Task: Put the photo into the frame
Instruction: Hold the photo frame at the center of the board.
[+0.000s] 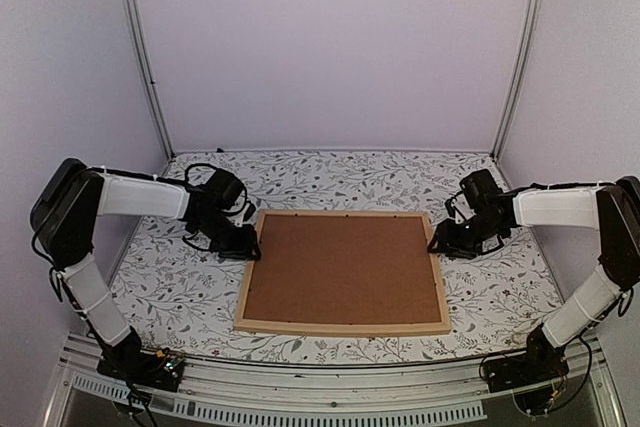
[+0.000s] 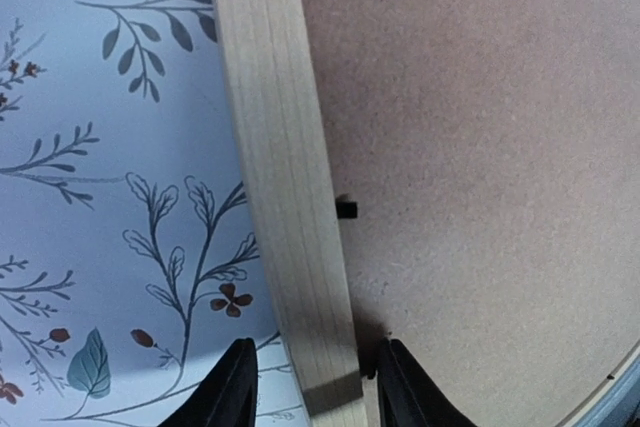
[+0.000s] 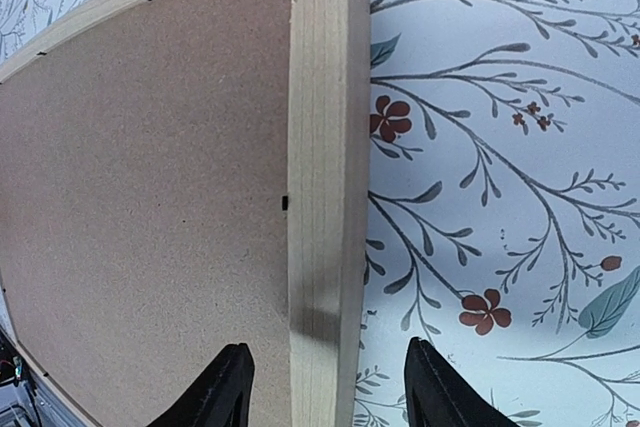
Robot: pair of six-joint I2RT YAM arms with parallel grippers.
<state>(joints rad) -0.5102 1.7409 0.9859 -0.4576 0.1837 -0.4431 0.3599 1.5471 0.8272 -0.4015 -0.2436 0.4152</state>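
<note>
The frame (image 1: pixel 340 327) of light wood lies flat on the table, back side up, with a brown backing board (image 1: pixel 345 267) filling it. The photo is hidden. My left gripper (image 1: pixel 245 250) straddles the frame's left rail (image 2: pixel 280 167); its fingers (image 2: pixel 240 377) stand apart from the wood on both sides, so it is open. My right gripper (image 1: pixel 437 245) straddles the right rail (image 3: pixel 320 147), open wider, one finger over the board (image 3: pixel 150 177) and the other over the cloth.
A floral tablecloth (image 1: pixel 180 297) covers the table. White walls with metal posts (image 1: pixel 145 57) close in the back and sides. Small black tabs (image 2: pixel 346 209) (image 3: pixel 286 203) sit at the rails' inner edges.
</note>
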